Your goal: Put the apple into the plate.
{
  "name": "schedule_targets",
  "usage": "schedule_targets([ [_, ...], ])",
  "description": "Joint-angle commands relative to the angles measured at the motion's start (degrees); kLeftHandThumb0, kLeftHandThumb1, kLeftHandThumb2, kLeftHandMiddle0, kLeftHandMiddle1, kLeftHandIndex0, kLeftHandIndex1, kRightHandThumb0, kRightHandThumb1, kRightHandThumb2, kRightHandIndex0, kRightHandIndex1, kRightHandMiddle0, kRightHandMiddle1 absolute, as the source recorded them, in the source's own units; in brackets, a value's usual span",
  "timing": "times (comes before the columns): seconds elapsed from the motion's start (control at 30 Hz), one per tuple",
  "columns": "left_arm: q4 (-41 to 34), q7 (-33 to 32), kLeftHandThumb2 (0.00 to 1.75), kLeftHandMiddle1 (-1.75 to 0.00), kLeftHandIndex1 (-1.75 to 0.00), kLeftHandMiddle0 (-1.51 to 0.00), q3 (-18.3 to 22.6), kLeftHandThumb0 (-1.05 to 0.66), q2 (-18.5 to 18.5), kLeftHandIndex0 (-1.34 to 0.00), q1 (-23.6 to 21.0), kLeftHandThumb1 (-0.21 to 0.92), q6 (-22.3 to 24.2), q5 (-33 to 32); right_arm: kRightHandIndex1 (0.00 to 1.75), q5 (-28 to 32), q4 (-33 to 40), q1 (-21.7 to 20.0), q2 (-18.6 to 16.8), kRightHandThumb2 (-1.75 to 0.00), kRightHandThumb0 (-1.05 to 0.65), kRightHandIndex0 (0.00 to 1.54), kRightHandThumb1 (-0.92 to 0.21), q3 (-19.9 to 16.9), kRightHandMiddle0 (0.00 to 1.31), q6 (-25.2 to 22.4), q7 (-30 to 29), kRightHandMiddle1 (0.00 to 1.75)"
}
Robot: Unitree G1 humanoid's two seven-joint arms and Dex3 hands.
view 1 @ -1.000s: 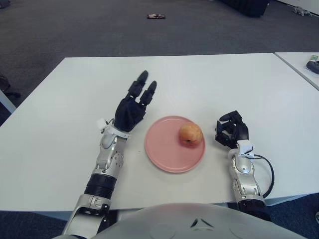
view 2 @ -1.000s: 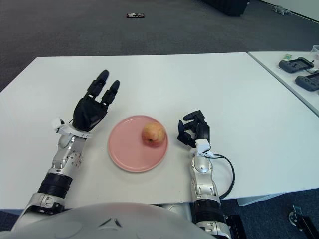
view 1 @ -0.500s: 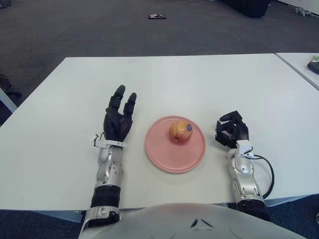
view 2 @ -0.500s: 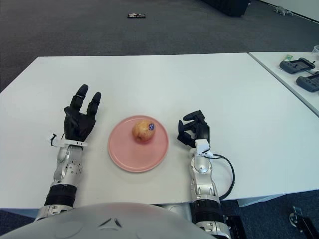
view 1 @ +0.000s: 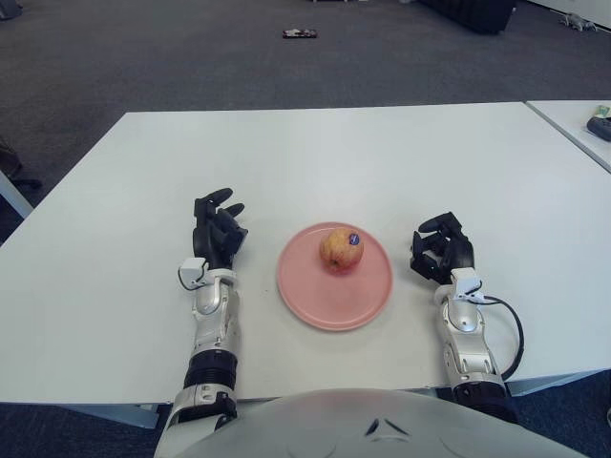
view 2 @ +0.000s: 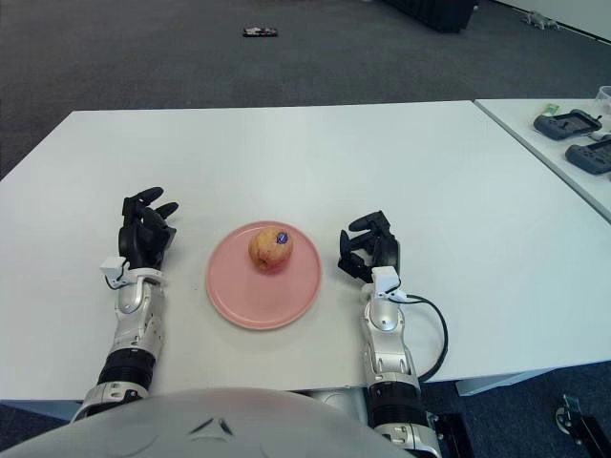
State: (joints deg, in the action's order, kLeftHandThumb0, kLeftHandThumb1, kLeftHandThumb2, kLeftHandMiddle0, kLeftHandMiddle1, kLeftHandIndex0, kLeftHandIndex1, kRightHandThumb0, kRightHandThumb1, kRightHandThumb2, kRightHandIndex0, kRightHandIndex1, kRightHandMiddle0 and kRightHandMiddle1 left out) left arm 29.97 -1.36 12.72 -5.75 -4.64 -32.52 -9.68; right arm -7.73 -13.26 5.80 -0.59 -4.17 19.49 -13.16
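Apple: small round yellow-red apple [view 1: 341,249] with a dark sticker on its upper side, sitting on the plate, a little toward the far side of its middle; nothing touches it.
Plate: flat round pink plate [view 1: 315,303] on the white table [view 1: 363,153], near the robot's edge; it serves as landmark for all else.
Left hand: black three-finger left hand [view 1: 217,231] shows to the left of the plate, apart from it, palm turned inward toward the plate; its fingers [view 1: 216,197] are loosely curled, slightly apart, and clamp nothing. Whether it touches the table cannot be told.
Right hand: black three-finger right hand [view 1: 441,252] shows just right of the plate, clear of its rim; fingers curled together in a loose fist, gripping nothing. A black cable loops from its wrist.
Step in hand: judged from how things lie, the placing is done, since the apple sits in the plate and both hands are free of it.
Next move: little seems called for; both hands should keep clear of the plate's rim so the apple is not nudged or set rolling.
Far from the plate: small dark devices [view 2: 573,138] lie on a second table beyond the right edge; a small dark object [view 1: 299,32] lies on the grey carpet.
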Motion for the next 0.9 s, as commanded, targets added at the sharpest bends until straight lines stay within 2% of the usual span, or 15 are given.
schedule_targets([
  [0.0,4.35,-2.87,1.16,-1.75,-1.74,-0.91,0.10,-0.46,-0.08,-0.47,1.65,0.49,-0.93,2.74,1.47,-0.12,-0.45,-0.82,-0.01,-1.00,-0.40,0.66,-0.57,0.33,0.41,0.82,0.01,1.75],
  [0.07,4.92,-3.83,1.17,-1.75,-1.75,-1.02,-0.37,-0.45,0.29,-0.50,1.76,0.46,-1.07,4.35,1.46,-0.13,-0.48,-0.87,0.07,-1.00,-0.40,0.66,-0.57,0.42,0.41,0.87,0.09,1.75],
  [0.27,5.68,-4.75,1.21,-1.75,-1.75,-1.15,-1.56,-0.45,1.32,-0.54,2.25,0.41,-1.30,7.36,1.44,-0.02,-0.44,-0.82,0.17,-1.01,-0.40,0.66,-0.57,0.55,0.41,0.69,0.24,1.75],
  [0.87,8.92,-3.33,1.30,-1.75,-1.75,-1.23,-3.59,-0.47,2.57,-0.59,3.21,0.34,-5.15,9.11,1.43,-0.45,0.57,-0.65,0.24,-1.04,-0.41,0.68,-0.54,0.69,0.43,-0.97,0.25,1.75],
])
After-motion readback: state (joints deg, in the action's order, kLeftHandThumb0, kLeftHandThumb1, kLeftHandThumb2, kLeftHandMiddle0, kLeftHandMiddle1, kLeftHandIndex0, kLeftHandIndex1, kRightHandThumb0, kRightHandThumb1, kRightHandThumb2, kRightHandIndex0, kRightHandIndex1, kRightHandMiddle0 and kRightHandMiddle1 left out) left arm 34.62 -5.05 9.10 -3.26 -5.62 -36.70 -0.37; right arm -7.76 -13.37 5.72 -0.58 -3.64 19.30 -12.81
